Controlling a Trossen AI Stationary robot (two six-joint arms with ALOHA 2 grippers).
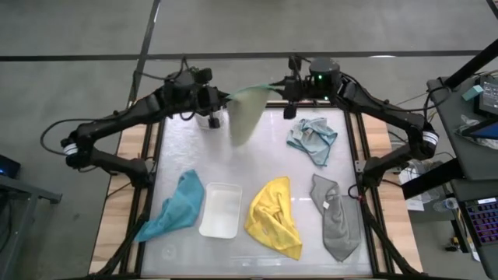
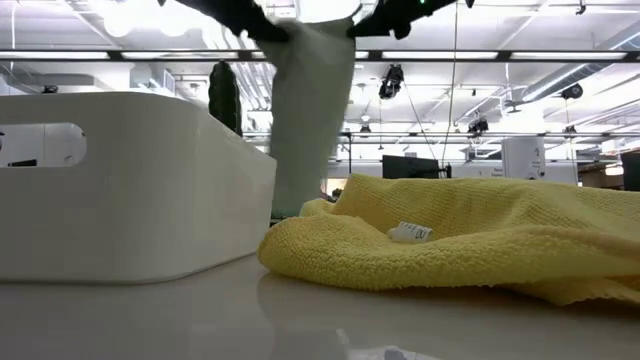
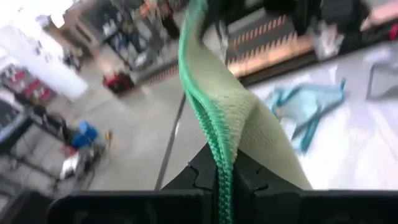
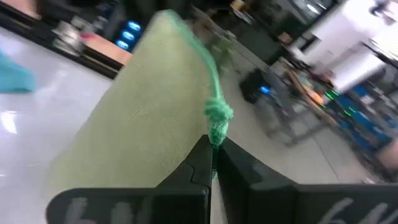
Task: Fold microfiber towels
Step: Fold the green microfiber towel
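I have the pale green towel (image 1: 247, 115) up in the air at the back of the bench (image 1: 257, 253). The left gripper (image 1: 221, 99) pinches one top corner, and its fingers (image 3: 205, 177) are squeezed tight on the green stitched edge. The right gripper (image 1: 274, 91) pinches the other top corner, fingers (image 4: 200, 163) shut on the edge too. The two grippers are close together, so the top edge runs from my left side to my right side, between them. The rest of the towel hangs straight down from the fingers, so its long way points down at the bench. In the low view its bottom end drops out of sight behind the yellow towel, so I cannot tell if it touches the bench.

Both arms are just as near to it. I think the next move is to lay the hanging end down flat and bring the top edge over.

The light blue towel (image 1: 313, 140), yellow towel (image 1: 274, 218), grey towel (image 1: 337, 218) and teal towel (image 1: 177, 206) lie crumpled on the bench, not folded yet.
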